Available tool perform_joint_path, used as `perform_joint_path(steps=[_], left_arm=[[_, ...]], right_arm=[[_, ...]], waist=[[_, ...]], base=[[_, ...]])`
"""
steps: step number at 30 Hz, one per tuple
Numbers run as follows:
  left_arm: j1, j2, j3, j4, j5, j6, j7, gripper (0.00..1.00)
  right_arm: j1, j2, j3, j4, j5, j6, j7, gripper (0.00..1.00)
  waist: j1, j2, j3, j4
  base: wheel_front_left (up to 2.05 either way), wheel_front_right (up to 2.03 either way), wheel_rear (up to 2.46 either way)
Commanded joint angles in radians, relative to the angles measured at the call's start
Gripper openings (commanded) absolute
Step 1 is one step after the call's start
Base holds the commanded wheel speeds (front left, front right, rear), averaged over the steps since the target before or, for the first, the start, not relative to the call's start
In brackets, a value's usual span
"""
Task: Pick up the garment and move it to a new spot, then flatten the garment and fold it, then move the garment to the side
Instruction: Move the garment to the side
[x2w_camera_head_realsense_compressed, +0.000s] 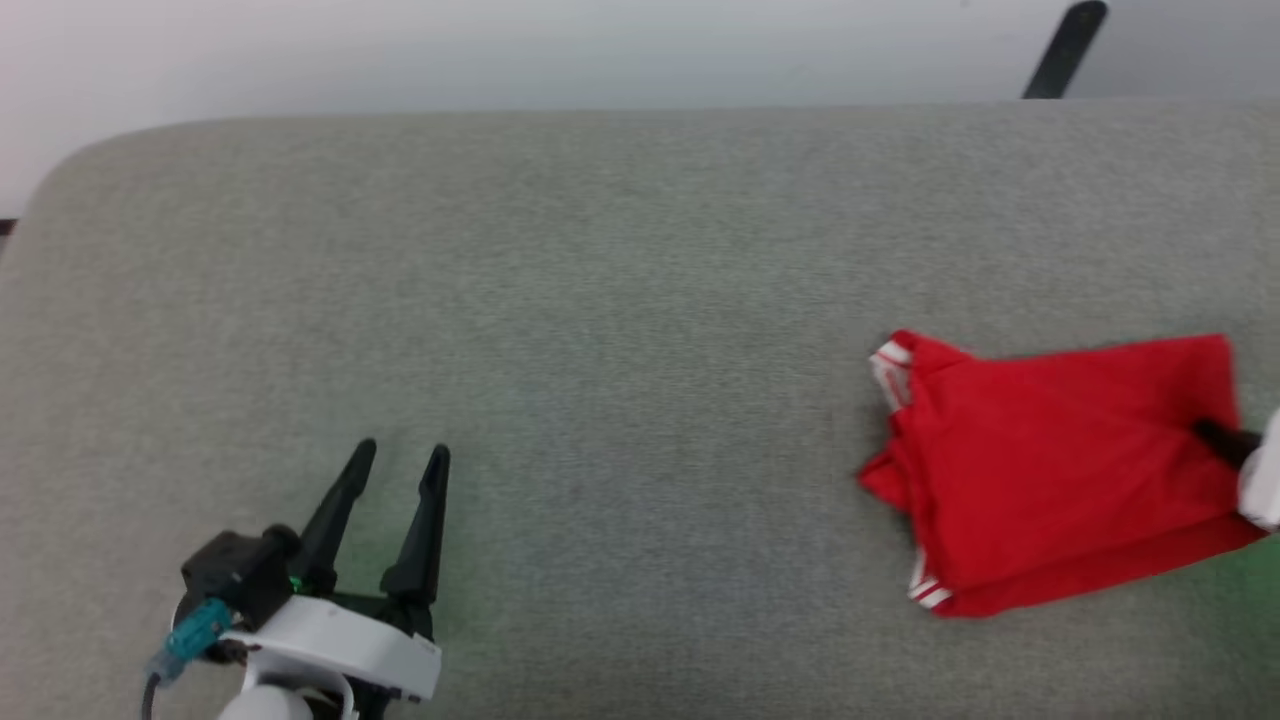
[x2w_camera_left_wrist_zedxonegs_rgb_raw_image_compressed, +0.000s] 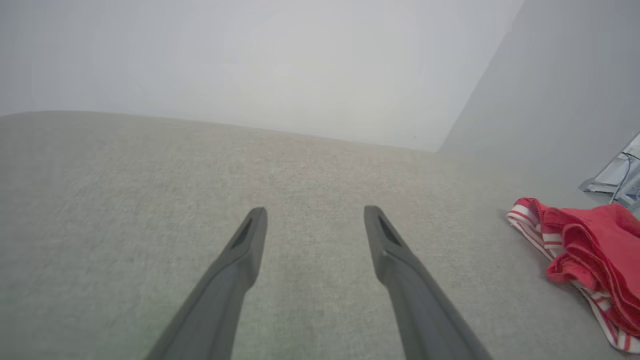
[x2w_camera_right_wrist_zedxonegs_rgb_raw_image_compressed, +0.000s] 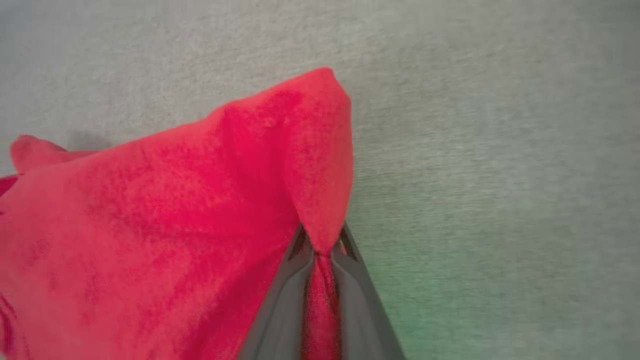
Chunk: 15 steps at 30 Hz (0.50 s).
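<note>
We find the garment (x2w_camera_head_realsense_compressed: 1050, 470) at the 3 o'clock side of the grey surface (x2w_camera_head_realsense_compressed: 600, 300) in the head view. It is a red bundle that looks folded, with its striped trim (x2w_camera_head_realsense_compressed: 890, 372) at the 9 o'clock end. Its long axis runs roughly from 9 to 3 o'clock, and the lower edge rises a little toward 3.

Our right gripper (x2w_camera_right_wrist_zedxonegs_rgb_raw_image_compressed: 322, 239) is clenched on the cloth. In the right wrist view its two fingers press together on a pinch of red fabric, and the cloth tents up from that pinch. In the head view the grip sits at the garment's 3 o'clock edge, at the border of the picture, so the whole bundle extends from the gripper toward 9 o'clock.

Our left gripper (x2w_camera_head_realsense_compressed: 402, 452) is at 7 o'clock in the head view, well apart from the garment. Its fingers are spread, hold nothing and point toward 12. From it the garment lies toward 3 o'clock, and the left wrist view shows it at the 3 to 4 o'clock edge.

We judge the folding done and the move to the side in hand, with the right arm nearer. A pull toward 3 o'clock would run along the long axis, with the bundle following behind the grip. We cannot tell how many layers the fingers hold, so the fold may slip open under a one-edge pinch.
</note>
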<state>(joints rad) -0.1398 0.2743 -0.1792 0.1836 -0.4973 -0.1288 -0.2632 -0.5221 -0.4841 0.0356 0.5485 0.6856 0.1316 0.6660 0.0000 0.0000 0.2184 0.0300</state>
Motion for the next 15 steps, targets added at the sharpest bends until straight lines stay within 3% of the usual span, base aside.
perform_joint_path(steps=[1, 8, 15], left_arm=[[-0.013, 0.004, -0.001, -0.007, 0.003, -0.003, -0.001, 1.0], [-0.064, 0.026, -0.043, -0.047, 0.018, -0.003, 0.0, 1.0], [-0.101, 0.044, -0.077, -0.069, 0.012, -0.003, 0.0, 1.0]], right_arm=[[0.005, -0.014, -0.01, -0.005, 0.004, -0.002, -0.007, 0.0], [0.021, -0.073, -0.085, -0.034, -0.01, -0.002, -0.035, 0.0], [0.018, -0.069, -0.175, -0.039, -0.057, -0.002, -0.067, 0.0]], waist=[[0.0, 0.0, 0.007, -0.024], [0.0, 0.0, 0.026, -0.102], [0.0, 0.0, 0.049, -0.176]], base=[[0.0, 0.0, 0.0], [0.0, 0.0, 0.0], [0.0, 0.0, 0.0]])
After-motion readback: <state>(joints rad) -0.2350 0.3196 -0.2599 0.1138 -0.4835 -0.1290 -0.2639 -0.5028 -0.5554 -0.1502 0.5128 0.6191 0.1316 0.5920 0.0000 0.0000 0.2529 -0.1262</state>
